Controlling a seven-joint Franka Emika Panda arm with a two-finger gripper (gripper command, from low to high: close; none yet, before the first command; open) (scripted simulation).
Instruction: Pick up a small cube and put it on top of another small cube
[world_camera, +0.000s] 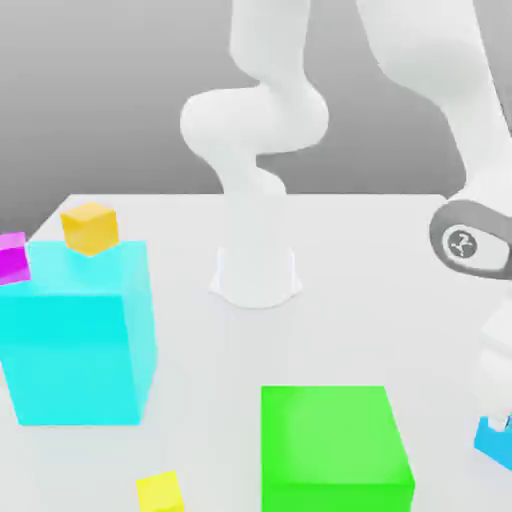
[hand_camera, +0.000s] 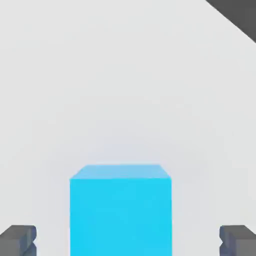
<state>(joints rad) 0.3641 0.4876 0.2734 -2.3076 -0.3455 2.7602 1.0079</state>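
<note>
A small sky-blue cube (world_camera: 492, 442) rests on the white table at the exterior view's far right. My gripper (world_camera: 499, 424) hangs directly over it, low and close. In the hand view the cube (hand_camera: 120, 210) stands between my two dark fingertips (hand_camera: 17, 241), with a clear gap on each side. My gripper (hand_camera: 128, 241) is open and touches nothing. Other small cubes lie at the exterior view's left: an orange one (world_camera: 90, 228), a magenta one (world_camera: 12, 257), and a yellow one (world_camera: 160, 492).
A large cyan block (world_camera: 80, 335) carries the orange cube on its top. A large green block (world_camera: 335, 445) sits between the cyan block and my gripper. The arm's white base (world_camera: 256, 275) stands mid-table. The table's edge (hand_camera: 235, 20) lies beyond the sky-blue cube.
</note>
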